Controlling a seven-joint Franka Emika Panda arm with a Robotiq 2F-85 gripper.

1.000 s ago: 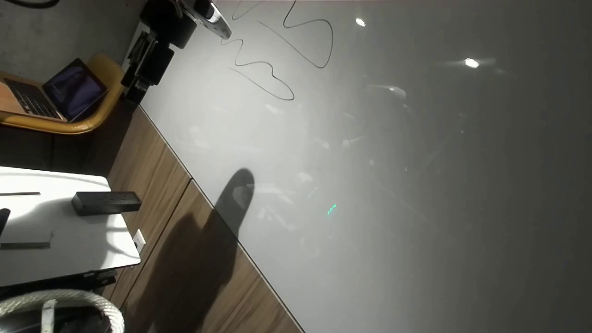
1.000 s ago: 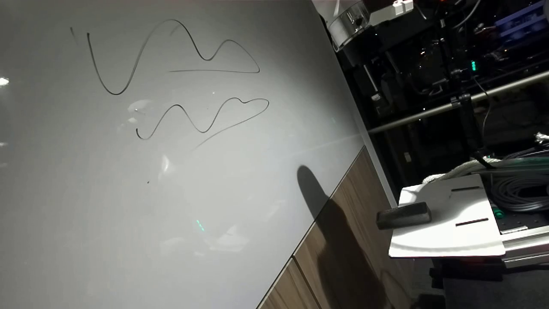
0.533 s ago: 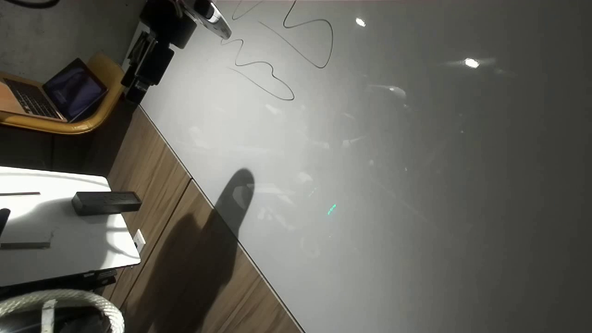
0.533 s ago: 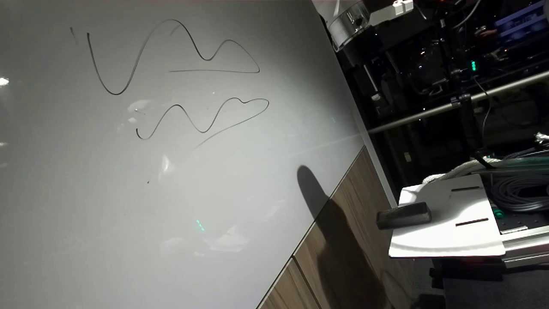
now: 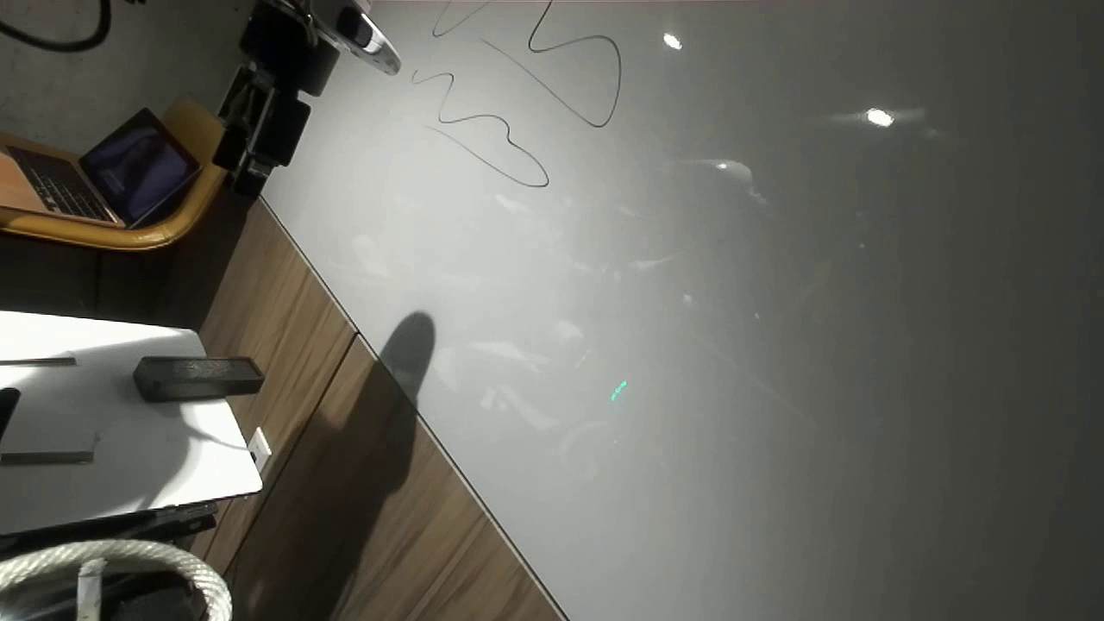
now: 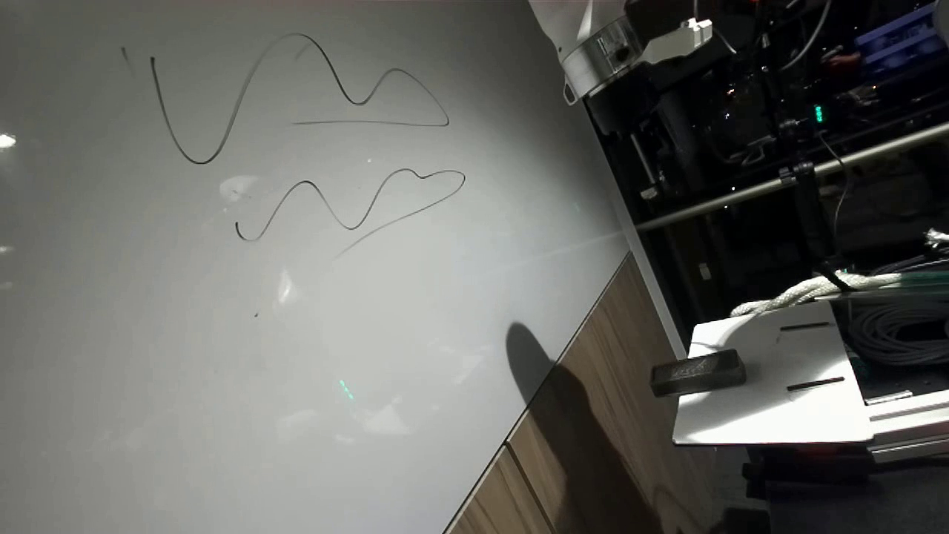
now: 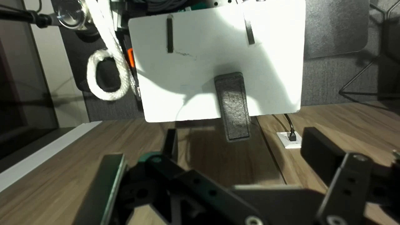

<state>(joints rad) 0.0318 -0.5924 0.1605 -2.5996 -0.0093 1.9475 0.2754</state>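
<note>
The hand, jaws apart, faces a black whiteboard eraser overhanging the near edge of the surface.

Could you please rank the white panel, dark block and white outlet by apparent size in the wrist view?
1. The white panel, clearly
2. The dark block
3. The white outlet

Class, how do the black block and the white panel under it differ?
The black block is narrow; the white panel is far broader. The black block looks thick, the white panel like a thin sheet. The white panel has two dark slot-like marks; the black block shows none. Both have roughly rectangular outlines.
</note>
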